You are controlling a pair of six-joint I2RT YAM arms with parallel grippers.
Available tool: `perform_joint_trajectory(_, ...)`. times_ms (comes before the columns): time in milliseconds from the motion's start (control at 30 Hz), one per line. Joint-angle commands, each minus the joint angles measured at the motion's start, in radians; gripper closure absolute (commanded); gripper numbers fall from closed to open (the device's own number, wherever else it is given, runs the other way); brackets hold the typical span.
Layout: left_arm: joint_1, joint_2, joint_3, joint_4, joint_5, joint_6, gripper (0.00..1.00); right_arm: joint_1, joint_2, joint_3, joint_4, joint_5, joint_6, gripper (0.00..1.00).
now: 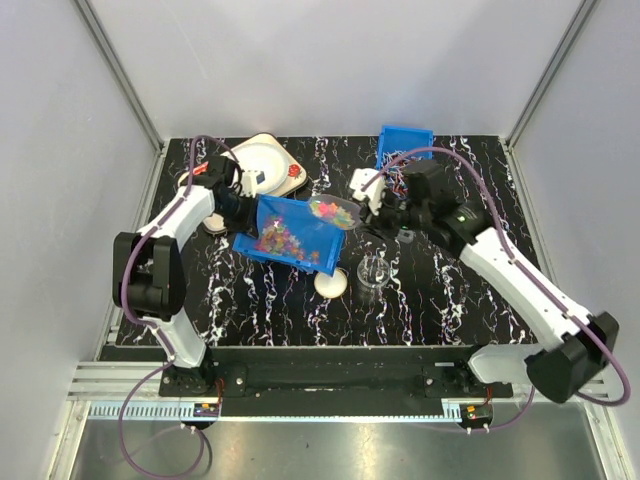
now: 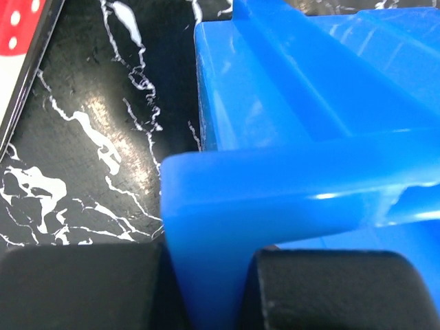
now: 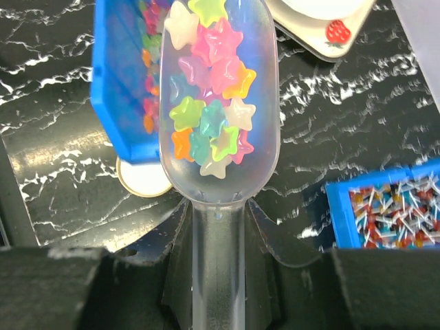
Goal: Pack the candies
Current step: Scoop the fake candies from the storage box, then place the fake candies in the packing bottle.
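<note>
A blue bin [image 1: 325, 250] hangs tilted above the table, and my left gripper [image 1: 243, 207] is shut on its left wall. In the left wrist view that blue wall [image 2: 289, 185] is pinched between the black fingers of the left gripper [image 2: 206, 289]. Many small multicoloured candies [image 1: 280, 240] lie inside the bin. My right gripper [image 3: 218, 275] is shut on the handle of a clear plastic scoop [image 3: 218, 227]. The scoop [image 1: 333, 211] holds star-shaped candies [image 3: 210, 103] in pink, yellow, green and orange, beside the bin's upper right rim.
A small clear jar [image 1: 374, 272] stands just right of the bin, with a round pale lid [image 1: 331, 283] beside it. A second blue bin [image 1: 405, 147] of longer wrapped sweets sits at the back. A white plate on a cream tray sits at the back left.
</note>
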Motion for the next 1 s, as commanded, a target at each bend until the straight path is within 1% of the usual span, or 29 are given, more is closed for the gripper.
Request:
perform_joint_trajectory(0,0.022,-0.039,0.026,0.024,0.063,0.006,1.0,-0.079,-0.107,-0.089,0.039,-0.069,0.012,1.0)
perform_joint_trajectory(167,0.055,-0.074,-0.005,0.024,0.055,0.001,1.0,-0.197,-0.219,-0.21,0.008,-0.078,-0.035,1.0)
perform_joint_trajectory(300,0.078,-0.079,-0.01,0.024,0.072,-0.005,1.0,-0.26,-0.256,-0.261,-0.061,-0.092,-0.069,1.0)
perform_joint_trajectory(467,0.083,-0.08,-0.013,0.024,0.072,-0.011,1.0,-0.271,-0.294,-0.316,-0.126,-0.064,-0.113,1.0)
perform_joint_trajectory(600,0.083,-0.083,-0.013,0.026,0.071,-0.016,1.0,-0.271,-0.291,-0.327,-0.191,-0.011,-0.149,1.0)
perform_joint_trajectory(733,0.083,-0.083,-0.017,0.029,0.063,-0.017,1.0,-0.271,-0.302,-0.321,-0.241,-0.009,-0.167,1.0)
perform_joint_trajectory(967,0.083,-0.079,-0.017,0.03,0.059,-0.022,1.0,-0.271,-0.294,-0.343,-0.313,0.037,-0.208,1.0)
